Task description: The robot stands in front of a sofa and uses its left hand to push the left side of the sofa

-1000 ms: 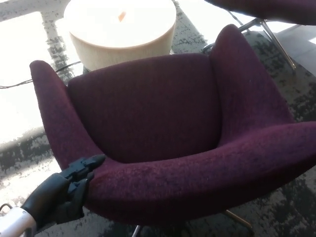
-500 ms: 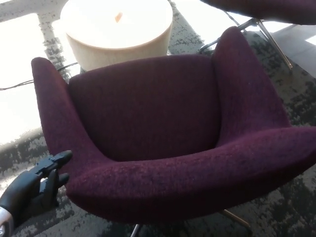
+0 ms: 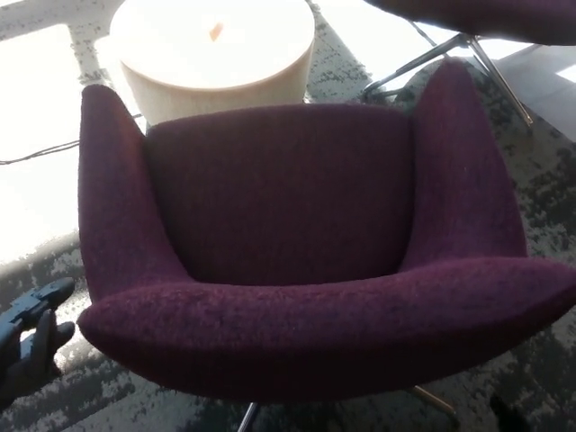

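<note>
Purple sofa [image 3: 306, 270], really a curved armchair, fills the centre of the head view, its back rim toward 6 o'clock and the seat opening toward 12. Left robot hand [image 3: 31, 346] sits at about 8 o'clock near the frame edge, fingers [image 3: 40, 301] spread and holding nothing, just beside the sofa's left side but apart from it, with a strip of patterned carpet [image 3: 108, 400] showing between. Right robot hand just in view at the bottom edge. Round pale table [image 3: 216, 63] stands behind the sofa at 12 o'clock; legs of a second chair [image 3: 468, 40] show at 1 o'clock. Progress judgement: no contact now, so either the push is over or the hand must go back in; the frame can't settle which.
</note>
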